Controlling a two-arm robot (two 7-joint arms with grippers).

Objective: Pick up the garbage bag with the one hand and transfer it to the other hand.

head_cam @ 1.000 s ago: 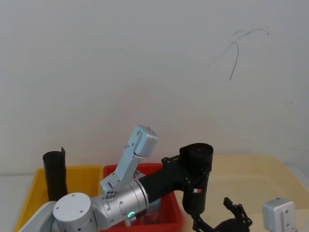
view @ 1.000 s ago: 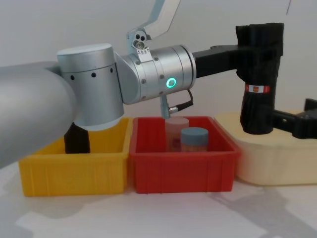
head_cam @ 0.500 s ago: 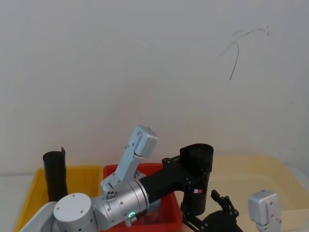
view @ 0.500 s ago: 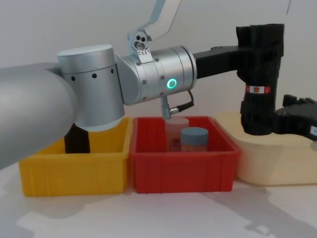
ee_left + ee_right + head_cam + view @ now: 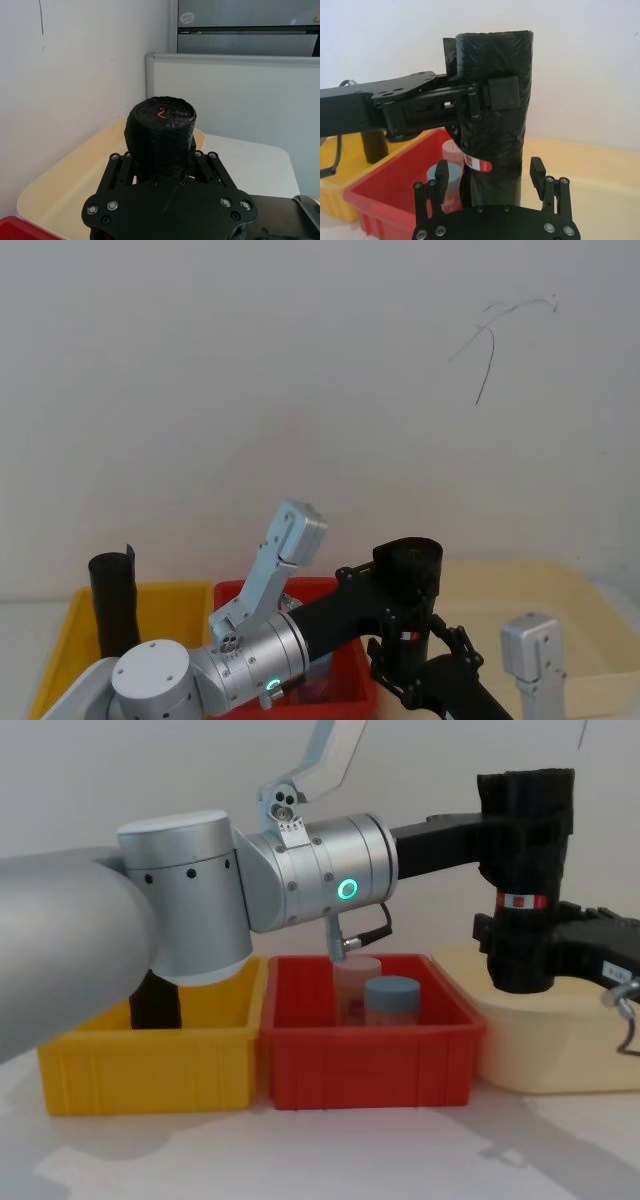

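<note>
Bag (image 5: 524, 870) held upright in the air, above the left edge of the cream tray (image 5: 560, 1050), just beside the red bin (image 5: 365, 1065). Left tool (image 5: 522, 818) clenched on the bag's upper part, above the red-and-white band (image 5: 520, 901). Right tool (image 5: 490, 174) set low at the bag; its fingers (image 5: 443, 172) spread either side of the lower part, gaps seen, nothing grasped. Two jars (image 5: 391, 1000) noted in the red bin

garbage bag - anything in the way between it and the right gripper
Nothing visible. The right gripper has its open fingers on either side of the garbage bag, low down near the band, with only air between. The left gripper clamps the bag higher up, clear of that spot.
</note>
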